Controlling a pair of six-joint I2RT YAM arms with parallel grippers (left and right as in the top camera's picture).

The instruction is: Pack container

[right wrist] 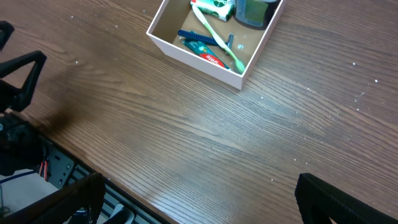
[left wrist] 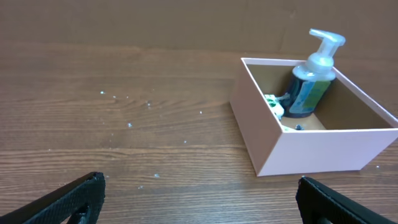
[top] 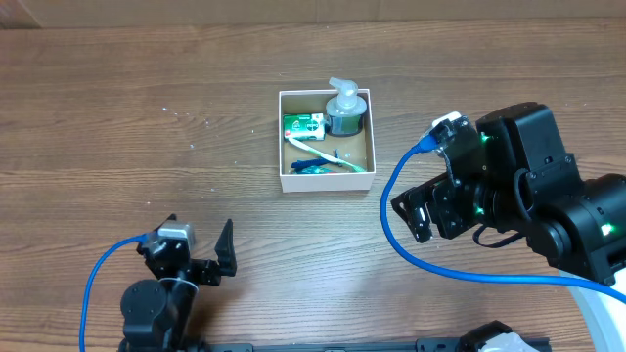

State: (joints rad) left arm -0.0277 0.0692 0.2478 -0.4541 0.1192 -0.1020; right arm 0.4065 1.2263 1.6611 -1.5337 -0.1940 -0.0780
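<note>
Both pairs of fingers (top: 227, 246) gape, apart from the container (top: 328, 182).

container (right wrist: 186, 52), toothbrush (right wrist: 217, 38) inside, wooden table (right wrist: 186, 137)

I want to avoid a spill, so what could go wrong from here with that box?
The pump bottle stands upright in a corner and rises above the container walls; a low arm pass could tip it.
The container sits loose on the table, so a nudge may slide it.
The blue cable on the right arm loops close by and might snag.
</note>
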